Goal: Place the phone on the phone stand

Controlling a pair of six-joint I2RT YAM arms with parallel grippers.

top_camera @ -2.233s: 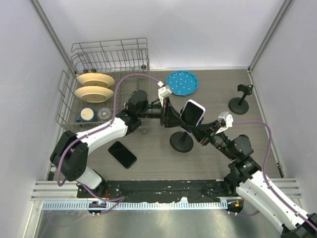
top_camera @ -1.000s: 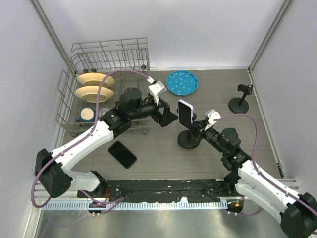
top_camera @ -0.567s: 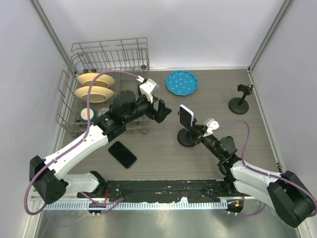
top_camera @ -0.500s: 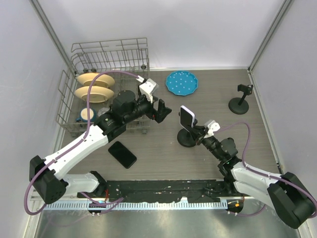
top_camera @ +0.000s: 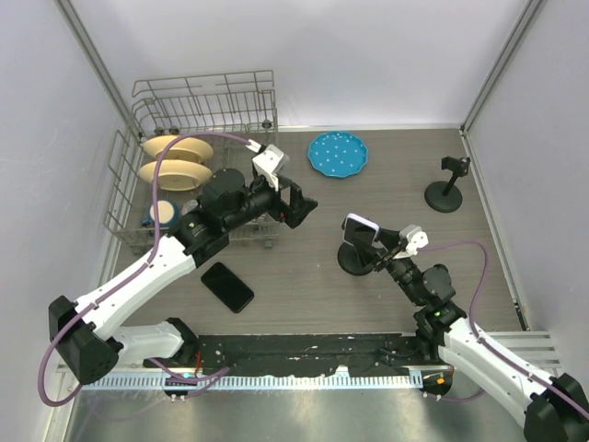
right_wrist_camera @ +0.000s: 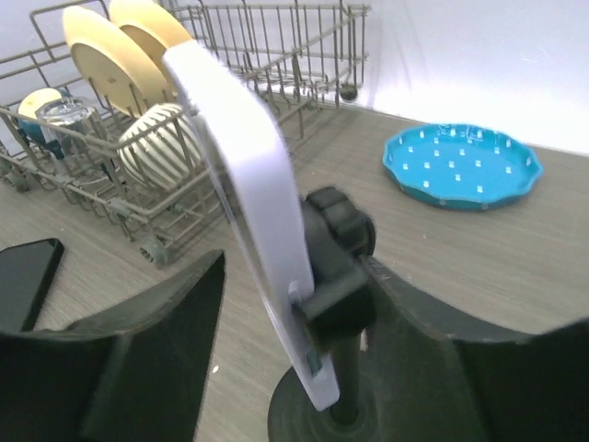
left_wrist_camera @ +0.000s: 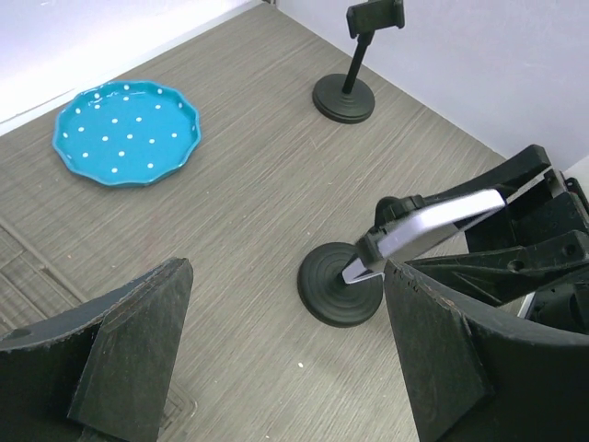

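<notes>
— Grey wood-grain counter (top_camera: 304, 299) from above; the wire rack (top_camera: 204, 92) holds cream plates (top_camera: 175, 161) and a blue cup (top_camera: 162, 213).
— Left wrist: left gripper (left_wrist_camera: 285, 276) spread, empty; slim white phone (left_wrist_camera: 433, 219) clamped on the round-based black stand (left_wrist_camera: 339, 293).
— Right wrist: right gripper (right_wrist_camera: 296, 276) splayed, straddling that stand.

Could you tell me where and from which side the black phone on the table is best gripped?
Across its long edges at mid-length, coming straight down. The black phone lies flat on the table, so only its thin sides can be pinched. It lies diagonally, so the wrist probably needs turning to match.
</notes>
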